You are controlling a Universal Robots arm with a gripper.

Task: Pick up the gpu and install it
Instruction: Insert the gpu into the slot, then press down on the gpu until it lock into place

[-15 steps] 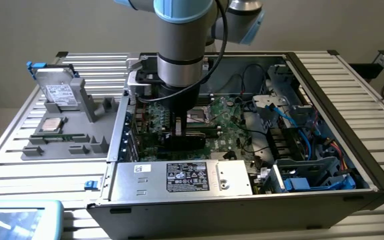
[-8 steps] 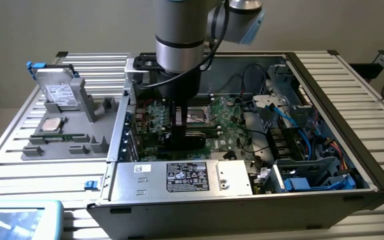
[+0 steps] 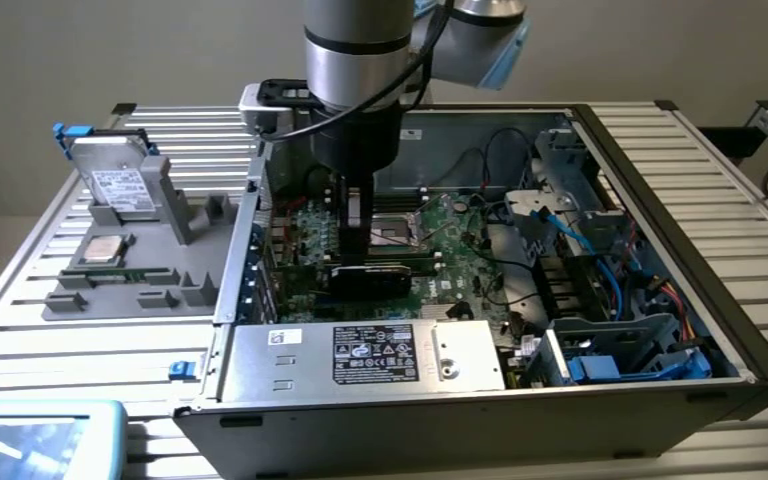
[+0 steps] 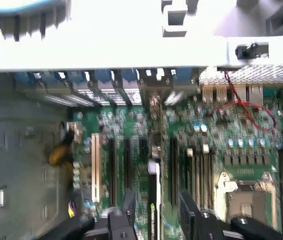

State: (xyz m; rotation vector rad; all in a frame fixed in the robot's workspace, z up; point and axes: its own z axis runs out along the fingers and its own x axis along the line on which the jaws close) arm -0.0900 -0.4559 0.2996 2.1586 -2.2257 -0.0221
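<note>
**Card seated on the motherboard, tool spread above it**

Exterior view: the arm reaches straight down into the open computer case [image 3: 651, 250], which lies on its side on a slatted tabletop [image 3: 37, 330]. The tool [image 3: 361, 252] hangs over the green motherboard [image 3: 458, 250], its dark fingers just above the gpu [image 3: 364, 277]. The gpu stands on edge on the motherboard, beside the empty processor socket [image 3: 395, 235] and on the side of it nearer the power supply [image 3: 371, 355], the silver labelled box along the case's near wall. Whether the fingers touch the card cannot be told from here. Beyond the case, toward the exterior view's left, a grey parts holder [image 3: 157, 265] carries a silver hard drive [image 3: 120, 185] standing upright and a processor chip [image 3: 101, 250] lying flat. Blue cables [image 3: 584, 235] run through the case on the far side of the socket from the holder.

Wrist view: the tool [image 4: 154, 217] stands open, its two black fingers [image 4: 194, 220] apart with a gap on either side of the thin card edge between them, so nothing is gripped. That edge, the gpu [image 4: 154, 200], runs upright along one of the expansion slots of the motherboard [image 4: 131, 125], in line with the row of rear bracket openings [image 4: 106, 85] at the case wall. The processor socket [image 4: 244, 200] lies just beside the fingers, past a bank of long black slots [image 4: 174, 170]. A red wire [image 4: 246, 110] loops over the board near the perforated rear grille [image 4: 251, 75].
</note>
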